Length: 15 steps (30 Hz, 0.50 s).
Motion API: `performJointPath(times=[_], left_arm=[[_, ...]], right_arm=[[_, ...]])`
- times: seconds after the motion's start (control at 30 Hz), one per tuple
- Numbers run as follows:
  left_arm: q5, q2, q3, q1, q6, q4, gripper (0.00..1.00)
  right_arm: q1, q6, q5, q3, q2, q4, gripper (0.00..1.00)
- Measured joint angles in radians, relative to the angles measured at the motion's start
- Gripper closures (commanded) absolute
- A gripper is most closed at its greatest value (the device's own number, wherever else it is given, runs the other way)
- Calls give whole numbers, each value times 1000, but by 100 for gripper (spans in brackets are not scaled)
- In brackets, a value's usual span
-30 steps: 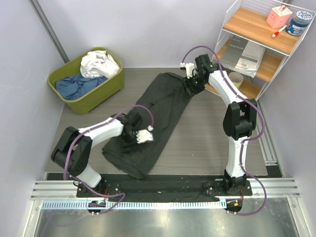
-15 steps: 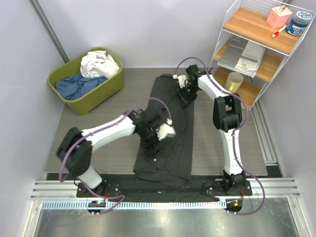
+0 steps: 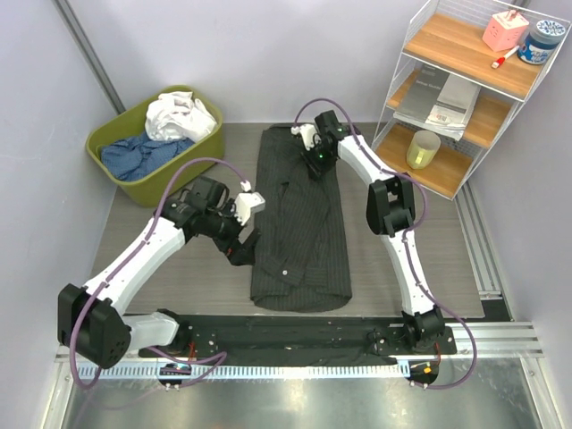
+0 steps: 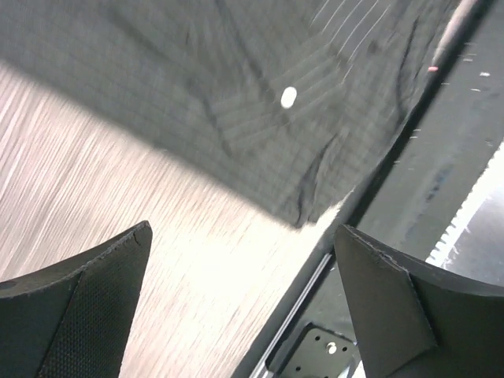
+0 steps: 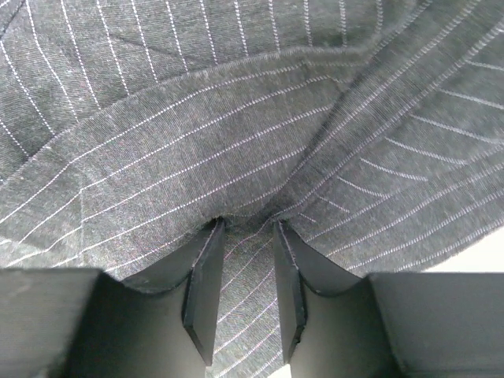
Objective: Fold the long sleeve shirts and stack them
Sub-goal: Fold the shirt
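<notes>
A black pinstriped long sleeve shirt (image 3: 299,232) lies as a long narrow strip down the middle of the table, its near end close to the front mat. My right gripper (image 3: 314,157) sits at the shirt's far end. In the right wrist view, the gripper (image 5: 246,224) is slightly open around a puckered fold of striped cloth (image 5: 236,142). My left gripper (image 3: 243,247) hovers open just off the shirt's left edge. In the left wrist view, the gripper (image 4: 242,228) holds nothing. Beyond it are the shirt's near corner (image 4: 303,209) and a white button (image 4: 289,96).
A green bin (image 3: 195,168) holding white and blue clothes stands at the back left. A wire shelf unit (image 3: 398,85) with a yellow cup (image 3: 423,148) and papers fills the back right. A black mat (image 3: 295,332) and metal rail run along the front edge.
The shirt swung from a diagonal lie into a straight strip. My left gripper opened wider and rose. The right gripper carried the far end leftward.
</notes>
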Motion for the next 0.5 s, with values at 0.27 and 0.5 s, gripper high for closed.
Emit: performJointPath(times=[0.27, 0.5], left_arm=[[-51, -85, -8, 36, 131, -18, 0], [-65, -230, -5, 36, 174, -1, 0]], right_arm=[[-24, -53, -21, -222, -175, 31, 25], [-35, -111, -187, -509, -751, 94, 0]])
